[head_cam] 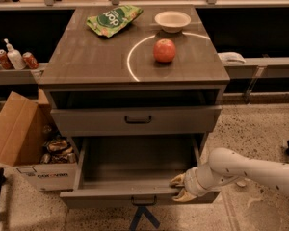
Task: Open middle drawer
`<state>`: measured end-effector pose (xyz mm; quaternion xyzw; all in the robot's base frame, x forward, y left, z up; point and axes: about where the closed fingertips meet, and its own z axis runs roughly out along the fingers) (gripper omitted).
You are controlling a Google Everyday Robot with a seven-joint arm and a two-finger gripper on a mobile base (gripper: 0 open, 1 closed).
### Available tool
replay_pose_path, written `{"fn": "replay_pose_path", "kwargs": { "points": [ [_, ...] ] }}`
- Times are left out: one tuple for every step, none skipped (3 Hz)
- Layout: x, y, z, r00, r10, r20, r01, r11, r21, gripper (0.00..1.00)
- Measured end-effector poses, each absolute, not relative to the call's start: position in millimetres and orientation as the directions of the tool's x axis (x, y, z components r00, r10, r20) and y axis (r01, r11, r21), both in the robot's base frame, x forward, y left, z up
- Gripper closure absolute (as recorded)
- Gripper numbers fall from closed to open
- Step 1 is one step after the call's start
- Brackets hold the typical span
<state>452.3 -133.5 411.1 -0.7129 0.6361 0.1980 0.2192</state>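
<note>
The middle drawer (135, 195) is pulled far out of the grey-brown cabinet, and its deep grey box shows empty. Its dark bar handle (144, 201) is at the centre of the front. My gripper (181, 187), on a white arm coming from the right, sits at the right end of the drawer's front edge. One fingertip (176, 179) is inside the box and the other is outside, so the front panel is held between them. The taller top drawer (135, 121) above is slightly out.
On the cabinet top (86, 57) are a red apple (164, 50), a white bowl (172, 20) and a green chip bag (113, 19). An open cardboard box (24, 143) with cans stands at the left. Bottles and cans (14, 59) sit on the left shelf.
</note>
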Motion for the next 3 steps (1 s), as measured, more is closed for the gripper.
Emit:
{"fn": "replay_pose_path", "kwargs": {
  "points": [
    [439.8,-134.3,408.4,0.088,-0.818,-0.568,-0.996,-0.076,-0.044,1.0],
    [418.3,-134.1,410.2,0.063,-0.809,-0.585,-0.998,-0.059,-0.027,1.0],
    [401.8,-134.0,413.3,0.054,-0.797,-0.602,-0.998,-0.058,-0.014,1.0]
  ]
}}
